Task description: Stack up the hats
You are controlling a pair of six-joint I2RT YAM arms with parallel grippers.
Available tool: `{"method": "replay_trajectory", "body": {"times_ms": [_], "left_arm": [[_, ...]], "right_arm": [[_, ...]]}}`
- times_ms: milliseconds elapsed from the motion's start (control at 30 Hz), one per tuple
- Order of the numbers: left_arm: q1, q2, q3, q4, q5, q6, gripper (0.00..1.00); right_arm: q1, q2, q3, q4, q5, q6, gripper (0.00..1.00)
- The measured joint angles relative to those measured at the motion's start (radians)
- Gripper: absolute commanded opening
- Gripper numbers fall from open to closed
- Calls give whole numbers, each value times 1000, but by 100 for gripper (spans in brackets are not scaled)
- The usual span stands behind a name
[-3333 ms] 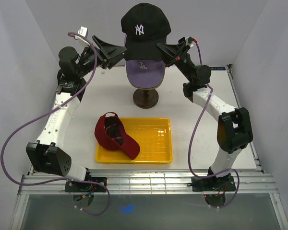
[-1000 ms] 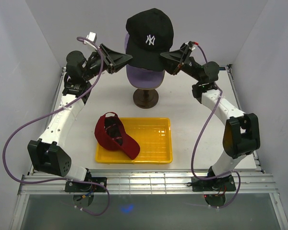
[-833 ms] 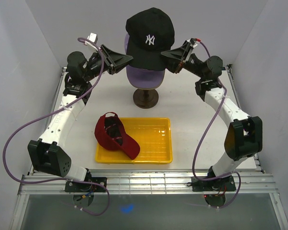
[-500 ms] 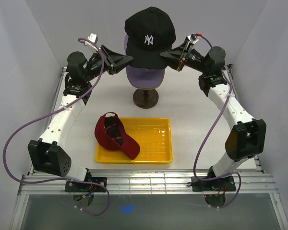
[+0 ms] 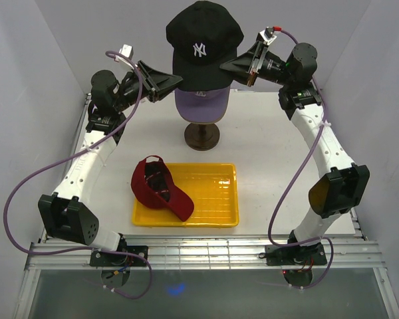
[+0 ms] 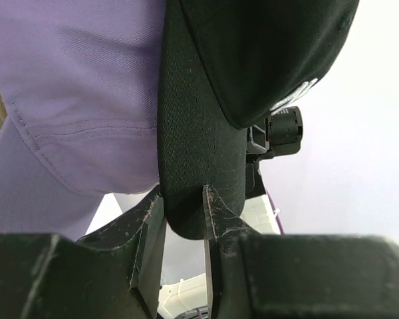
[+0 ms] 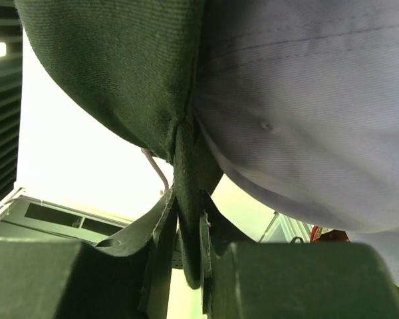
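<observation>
Holding the black cap (image 5: pixel 203 43) from both sides, I have it over the lavender cap (image 5: pixel 201 104), which sits on the wooden stand (image 5: pixel 201 136) at the far middle of the table. The left gripper (image 5: pixel 181 81) has its jaws nearly closed, pinching the black cap's lower edge. The right gripper (image 5: pixel 225 66) is pinched down the same way on the fabric at the opposite edge. The black cap looks tilted, right side higher than left, and I judge it not yet seated.

My worry is uneven pull. If one arm comes down faster, the cap may twist and settle crooked, or drag the lavender cap round with it. In the right wrist view the lavender fabric lies just beside my fingers, so I could snag it too. Letting go too high could let the cap slide off. The red cap (image 5: pixel 161 188) lies across the left end of the yellow tray (image 5: pixel 216 193).
</observation>
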Motion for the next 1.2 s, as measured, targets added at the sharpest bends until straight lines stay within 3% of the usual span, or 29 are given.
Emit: {"method": "replay_trajectory", "body": {"times_ms": [733,1200], "left_arm": [[13,-4,-1,-58,34,32,0],[31,-51,-91,-71,57,26,0]], "right_arm": [[0,-66,-109,-22,26,-81,13],[9,-104,-281,100,29,-23,12]]}}
